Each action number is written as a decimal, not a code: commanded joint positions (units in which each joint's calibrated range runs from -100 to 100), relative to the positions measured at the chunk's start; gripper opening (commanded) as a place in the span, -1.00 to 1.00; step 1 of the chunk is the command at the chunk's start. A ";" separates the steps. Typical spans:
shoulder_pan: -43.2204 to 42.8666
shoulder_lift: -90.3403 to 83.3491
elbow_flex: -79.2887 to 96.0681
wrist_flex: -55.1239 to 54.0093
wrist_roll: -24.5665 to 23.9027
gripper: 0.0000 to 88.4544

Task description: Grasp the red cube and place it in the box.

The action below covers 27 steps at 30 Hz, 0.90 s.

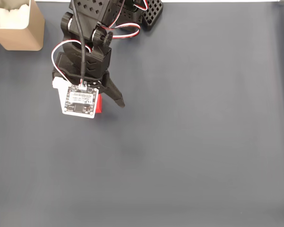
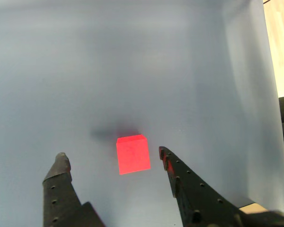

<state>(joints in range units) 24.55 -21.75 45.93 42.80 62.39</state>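
Spread tool (image 2: 112, 157) straddles the red cube (image 2: 133, 154) on grey mat (image 2: 180, 71), seemingly untouched.

Fixed view: red cube (image 1: 99, 103) mostly hidden under the wrist camera board (image 1: 78, 100). Box (image 1: 16, 23) cut off by top-left edge.

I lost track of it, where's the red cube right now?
In the wrist view, the red cube sits on the grey mat between the open fingers, ungrasped.
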 commanded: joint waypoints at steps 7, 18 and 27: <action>0.45 1.48 -2.14 -1.57 -0.68 -0.01; 0.52 3.04 -1.31 -2.80 -0.88 0.00; 0.52 4.60 -0.95 -3.54 -1.22 0.01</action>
<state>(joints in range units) 24.63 -17.06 45.93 40.18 61.71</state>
